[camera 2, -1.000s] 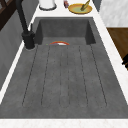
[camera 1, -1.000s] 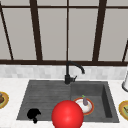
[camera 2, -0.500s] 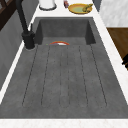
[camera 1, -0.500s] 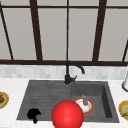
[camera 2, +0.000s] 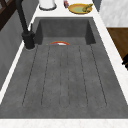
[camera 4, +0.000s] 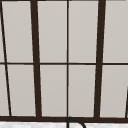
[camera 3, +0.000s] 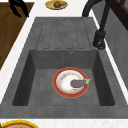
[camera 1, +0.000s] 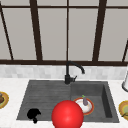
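My left hand (camera 1: 33,114) hovers in front of the front left corner of the dark grey sink (camera 1: 45,100), beside the ribbed drainboard (camera 3: 62,32). In the right side view the left hand (camera 3: 17,5) hangs just off the counter's front edge with relaxed fingers, holding nothing. A sliver of this hand (camera 2: 125,61) shows at the right edge of the left side view. A red ball (camera 1: 67,115) shows in front of the sink in the front view, right of the hand. In the basin lies a red-rimmed plate (camera 3: 62,85) with a small eggplant (camera 3: 77,83) on it.
A black faucet (camera 1: 67,75) rises behind the sink. A plate with brown food (camera 1: 2,99) lies on the left counter, a yellow plate (camera 1: 123,108) on the right counter, a white container (camera 1: 125,83) behind it. Window panes fill the wall above.
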Controlling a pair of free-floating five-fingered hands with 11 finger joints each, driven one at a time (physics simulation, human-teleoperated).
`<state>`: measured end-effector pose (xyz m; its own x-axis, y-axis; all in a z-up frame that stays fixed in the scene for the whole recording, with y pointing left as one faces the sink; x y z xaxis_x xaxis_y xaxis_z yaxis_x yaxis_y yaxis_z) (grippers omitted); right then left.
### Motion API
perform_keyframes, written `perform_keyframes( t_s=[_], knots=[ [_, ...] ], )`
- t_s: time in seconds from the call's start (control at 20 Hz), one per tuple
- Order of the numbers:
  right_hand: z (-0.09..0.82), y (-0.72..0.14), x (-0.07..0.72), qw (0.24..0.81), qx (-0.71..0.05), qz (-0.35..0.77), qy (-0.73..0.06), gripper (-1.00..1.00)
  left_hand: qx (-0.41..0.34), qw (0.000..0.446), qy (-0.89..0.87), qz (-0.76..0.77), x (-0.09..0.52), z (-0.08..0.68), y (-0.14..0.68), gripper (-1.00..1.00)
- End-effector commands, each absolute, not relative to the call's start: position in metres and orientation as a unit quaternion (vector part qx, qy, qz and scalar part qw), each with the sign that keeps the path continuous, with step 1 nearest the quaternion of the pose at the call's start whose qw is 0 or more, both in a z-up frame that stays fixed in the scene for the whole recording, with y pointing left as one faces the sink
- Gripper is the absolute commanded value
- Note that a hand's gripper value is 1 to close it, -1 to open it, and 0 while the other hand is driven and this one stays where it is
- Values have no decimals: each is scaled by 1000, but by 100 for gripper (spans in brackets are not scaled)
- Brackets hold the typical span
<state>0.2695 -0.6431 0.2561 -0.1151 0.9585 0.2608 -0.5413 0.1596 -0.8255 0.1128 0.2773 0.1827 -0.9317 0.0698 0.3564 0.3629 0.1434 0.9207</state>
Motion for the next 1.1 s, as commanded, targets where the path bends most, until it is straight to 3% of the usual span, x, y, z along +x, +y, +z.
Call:
perform_keyframes(
  t_s=[0.0,0.65,1.05],
  knots=[
    [258,-668,275,623,-232,600,-445,-100,-145,115,-747,-638,113,183,277,0],
    [252,-736,298,600,-211,622,-456,-100,-145,115,-747,-638,113,183,277,0],
    [223,-748,357,609,-244,626,-421,-100,-145,115,-747,-638,113,183,277,0]
  ],
)
